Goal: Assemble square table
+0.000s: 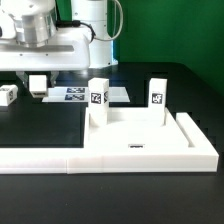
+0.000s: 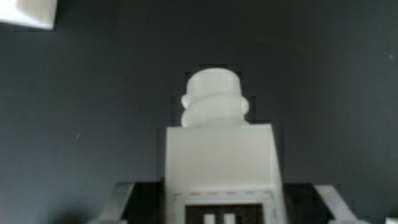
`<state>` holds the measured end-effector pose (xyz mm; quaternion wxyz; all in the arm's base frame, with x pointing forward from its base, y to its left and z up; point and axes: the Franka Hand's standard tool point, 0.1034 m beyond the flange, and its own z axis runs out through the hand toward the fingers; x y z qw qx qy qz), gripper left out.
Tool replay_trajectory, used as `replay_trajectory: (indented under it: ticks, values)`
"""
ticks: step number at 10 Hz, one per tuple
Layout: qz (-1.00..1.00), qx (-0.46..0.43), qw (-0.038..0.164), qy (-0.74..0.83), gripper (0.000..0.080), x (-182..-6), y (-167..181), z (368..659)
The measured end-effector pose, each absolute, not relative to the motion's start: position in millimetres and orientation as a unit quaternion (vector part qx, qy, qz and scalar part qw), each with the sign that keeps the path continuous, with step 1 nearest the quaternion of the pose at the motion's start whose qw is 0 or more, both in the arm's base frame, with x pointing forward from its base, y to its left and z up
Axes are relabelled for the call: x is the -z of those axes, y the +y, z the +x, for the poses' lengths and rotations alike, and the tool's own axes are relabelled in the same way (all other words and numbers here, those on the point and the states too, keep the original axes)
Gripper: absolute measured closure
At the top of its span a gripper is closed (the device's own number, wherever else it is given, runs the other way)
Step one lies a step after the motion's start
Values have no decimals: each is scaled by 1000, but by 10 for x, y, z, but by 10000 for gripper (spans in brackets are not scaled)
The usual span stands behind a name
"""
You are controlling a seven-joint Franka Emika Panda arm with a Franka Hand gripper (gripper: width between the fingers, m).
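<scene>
- Exterior view: arm comes in at 11 o'clock. The gripper hangs over the black table, above a small tagged block, the held leg.
- Finger contact isn't readable from this angle, and I can't tell whether that leg is lifted or resting on the table.
- Loose leg sits at 9 o'clock of the gripper, just beside it, on the table.
- Marker board lies flat at 3 o'clock of the held leg, near it.
- Tabletop sits at 5 o'clock in frame, flat, tucked into the corner of the L-shaped wall. A tag shows on its near edge.
- Two legs stand upright on the tabletop's far side. The left upright leg is at its 11 o'clock corner and the right upright leg at its 1 o'clock corner, tags facing the camera.
- Wrist view: gripper is pinching the held leg. The dark fingers flank it on both sides, apparently touching, though the picture is soft.
- The leg's tag face shows between the fingers, and its rounded peg end points away from the camera.
- A blurred white object, probably another leg, sits well apart from the held leg.
</scene>
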<state>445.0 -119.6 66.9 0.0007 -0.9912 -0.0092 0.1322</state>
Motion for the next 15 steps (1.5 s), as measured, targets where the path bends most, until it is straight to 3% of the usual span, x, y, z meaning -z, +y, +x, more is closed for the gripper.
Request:
replay_trajectory:
  ticks: [1,3,7,11,13,15]
  values:
    - [-993,-113,0,-11,512,-745,-1198,4525]
    - [-999,-38,-16,-14,512,-696,-1262,4545]
    - [-999,-33,-18,-21,512,-635,-1275,4533]
    - [-999,-35,3,-22,512,-1038,-985,5126]
    - [-999,6,-6,-44,512,-1082,-841,5320]
    - [-999,1,-5,-42,512,-1067,-860,5290]
